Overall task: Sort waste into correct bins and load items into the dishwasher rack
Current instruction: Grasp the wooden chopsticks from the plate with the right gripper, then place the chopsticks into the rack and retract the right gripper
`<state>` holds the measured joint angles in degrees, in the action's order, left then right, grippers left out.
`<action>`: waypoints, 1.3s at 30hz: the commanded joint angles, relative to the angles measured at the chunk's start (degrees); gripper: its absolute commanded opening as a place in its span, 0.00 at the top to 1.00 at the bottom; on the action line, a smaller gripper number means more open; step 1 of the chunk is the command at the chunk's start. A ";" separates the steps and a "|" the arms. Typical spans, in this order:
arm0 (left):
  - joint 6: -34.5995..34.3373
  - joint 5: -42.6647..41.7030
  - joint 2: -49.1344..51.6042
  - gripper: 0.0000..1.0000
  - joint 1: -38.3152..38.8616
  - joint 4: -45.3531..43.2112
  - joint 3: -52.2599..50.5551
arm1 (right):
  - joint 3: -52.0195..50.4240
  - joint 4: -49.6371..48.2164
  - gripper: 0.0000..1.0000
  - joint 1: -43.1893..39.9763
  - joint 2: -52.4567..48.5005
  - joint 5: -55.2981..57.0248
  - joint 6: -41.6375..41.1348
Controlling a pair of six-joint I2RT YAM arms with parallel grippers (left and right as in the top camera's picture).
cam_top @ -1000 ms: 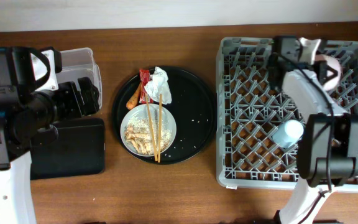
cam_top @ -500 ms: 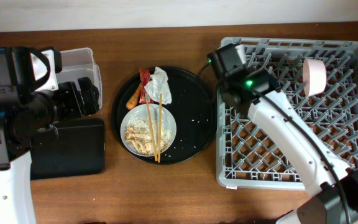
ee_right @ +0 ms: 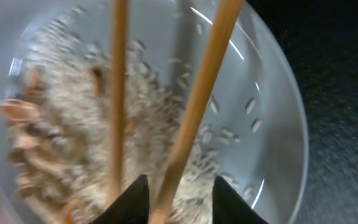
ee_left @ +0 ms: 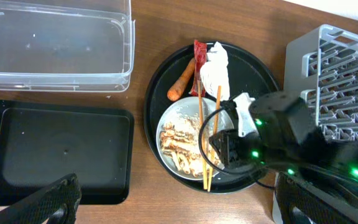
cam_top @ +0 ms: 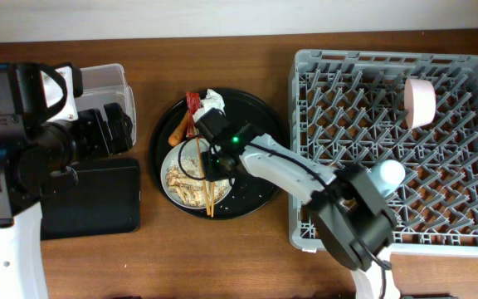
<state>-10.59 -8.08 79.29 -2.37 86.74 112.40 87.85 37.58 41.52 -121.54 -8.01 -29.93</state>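
The white shallow bowl sits on the round black tray and holds beige food scraps with rice. The chopsticks lie across it. My right gripper is open just above the bowl, its fingertips on either side of one chopstick. The napkin, red wrapper and carrot scrap lie on the tray's far side. The pink bowl and light-blue cup stand in the grey rack. My left gripper is open and empty, high above the table.
The clear tub stands at the far left with nothing in it. The black rectangular tray is in front of it, also bare. The round black tray lies between the bins and the rack. My right arm stretches from the rack across it.
My right arm has left the pink bowl standing in the rack's back right and swung left to the white bowl. The left arm has not moved.
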 commanded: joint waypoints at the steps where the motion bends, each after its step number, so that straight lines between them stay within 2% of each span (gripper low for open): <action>1: -0.70 0.42 0.09 0.01 -0.09 -0.07 0.37 | 0.48 -1.01 0.86 0.09 -0.76 1.40 -0.63; 2: -0.70 0.42 0.09 0.01 -0.09 -0.09 0.37 | 0.52 -0.96 0.93 0.07 -0.66 1.40 -0.61; 3: -0.70 0.42 0.09 0.01 -0.09 -0.07 0.37 | 0.59 0.00 0.96 -0.57 0.79 1.40 -0.55; 7: -0.70 0.42 0.09 0.01 -0.09 -0.07 0.37 | 0.59 3.23 0.96 -3.48 10.43 1.55 1.38; 11: -0.70 0.42 0.09 0.01 -0.09 -0.07 0.37 | 0.59 10.71 0.96 -14.73 22.45 8.55 1.53; 14: -0.70 0.42 0.09 0.01 -0.09 -0.07 0.37 | 0.55 14.99 0.96 -24.15 20.57 10.40 5.97; 16: -0.70 0.42 0.09 0.01 -0.09 -0.07 0.37 | 0.55 16.68 0.96 -27.50 17.31 11.17 7.85; 17: -0.70 0.42 0.09 0.01 -0.09 -0.07 0.37 | 0.55 17.51 0.87 -27.78 15.74 12.20 9.62; 18: -0.70 0.42 0.09 0.01 -0.09 -0.07 0.37 | 0.55 17.79 0.75 -27.65 15.08 12.81 10.03; 20: -0.70 0.42 0.09 0.01 -0.09 -0.09 0.37 | 0.68 17.53 0.68 -24.52 16.46 12.24 10.03; 23: -0.70 0.42 0.09 0.00 -0.09 -0.07 0.37 | 0.66 15.93 0.68 -16.37 17.40 4.79 10.01; 24: -0.70 0.42 0.09 0.01 -0.09 -0.07 0.37 | 0.66 13.92 0.68 -11.41 16.74 3.41 9.94; 26: -0.70 0.42 0.09 0.01 -0.09 -0.09 0.37 | 0.63 8.50 0.64 -3.13 15.15 3.87 9.68; 30: -0.70 0.42 0.09 0.01 -0.09 -0.07 0.37 | 0.59 3.26 0.64 5.42 7.34 11.74 1.95; 35: -0.70 0.42 0.09 0.01 -0.09 -0.07 0.37 | 0.59 -0.52 0.75 5.77 -0.46 3.06 1.99; 36: -0.70 0.42 0.09 0.01 -0.09 -0.07 0.37 | 0.59 -0.42 0.82 5.70 -0.46 3.19 1.99; 37: -0.70 0.42 0.09 0.01 -0.09 -0.07 0.37 | 0.61 -0.31 0.96 5.66 -0.44 4.83 1.99; 39: -0.70 0.42 0.09 0.01 -0.09 -0.07 0.37 | 0.61 0.61 0.96 4.87 1.01 5.68 1.99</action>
<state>-10.59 -8.05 79.29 -2.37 86.74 112.40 88.29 37.26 47.31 -121.67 -3.90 -27.70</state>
